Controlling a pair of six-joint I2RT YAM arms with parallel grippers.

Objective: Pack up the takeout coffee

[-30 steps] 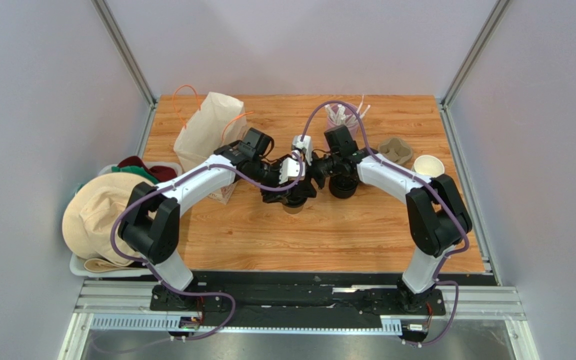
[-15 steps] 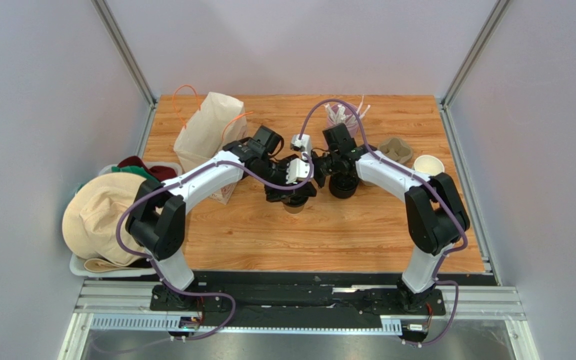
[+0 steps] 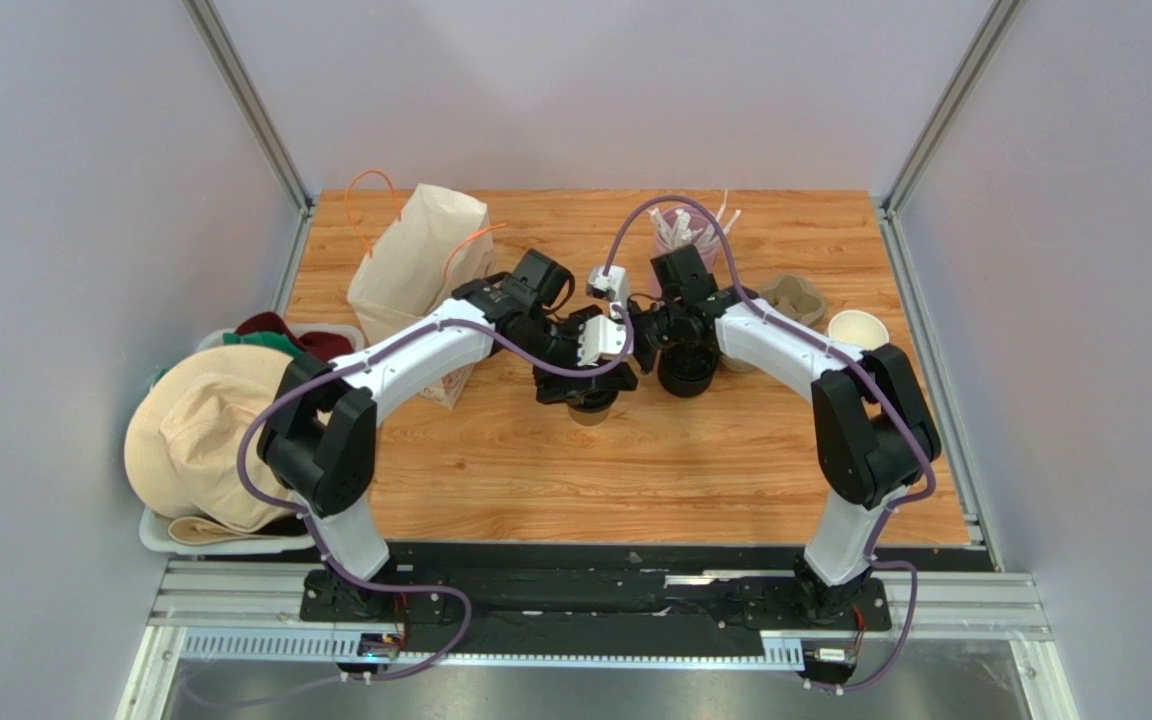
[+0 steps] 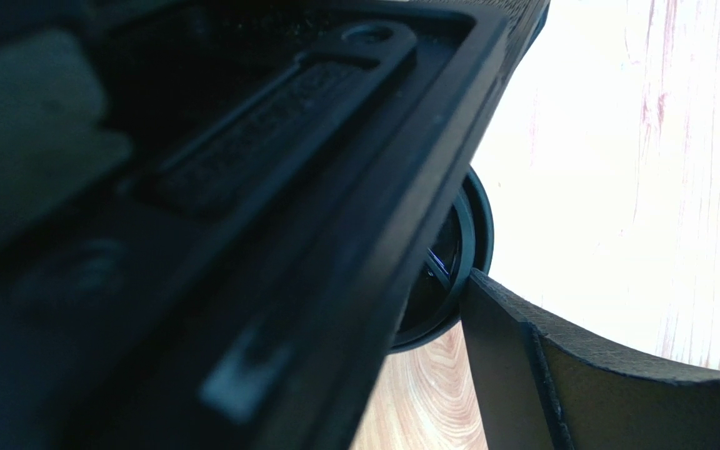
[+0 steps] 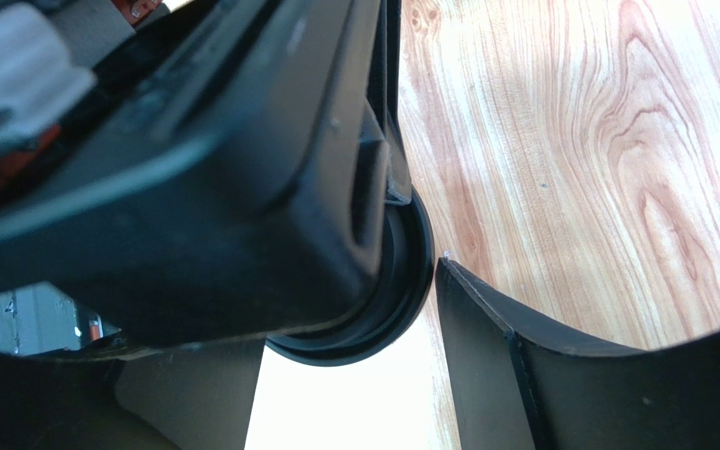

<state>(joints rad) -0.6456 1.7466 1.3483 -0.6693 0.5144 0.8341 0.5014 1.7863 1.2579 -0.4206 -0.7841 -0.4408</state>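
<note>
The takeout coffee (image 3: pixel 587 414), a small brown cup with a black lid (image 4: pixel 462 267), stands mid-table, mostly hidden under both grippers. My left gripper (image 3: pixel 584 386) hovers right over it. In the left wrist view one finger (image 4: pixel 561 375) lies against the lid's rim, while the right gripper's black body hides the other finger. My right gripper (image 5: pixel 352 319) reaches in from the right. Its two fingers (image 5: pixel 514 375) closely flank the lid (image 5: pixel 387 300), which fills the gap between them.
A kraft paper bag (image 3: pixel 417 263) with orange handles stands at the back left. A black round object (image 3: pixel 686 372) sits just right of the cup. Further right are a pink cup of white sticks (image 3: pixel 683 233), a pulp carrier (image 3: pixel 790 300) and an open cup (image 3: pixel 857 330). A bin of hats (image 3: pixel 214 435) sits off the table's left edge.
My left forearm and wrist have shifted slightly right and away from me, with the gripper staying over the cup. The right arm has hardly moved.
</note>
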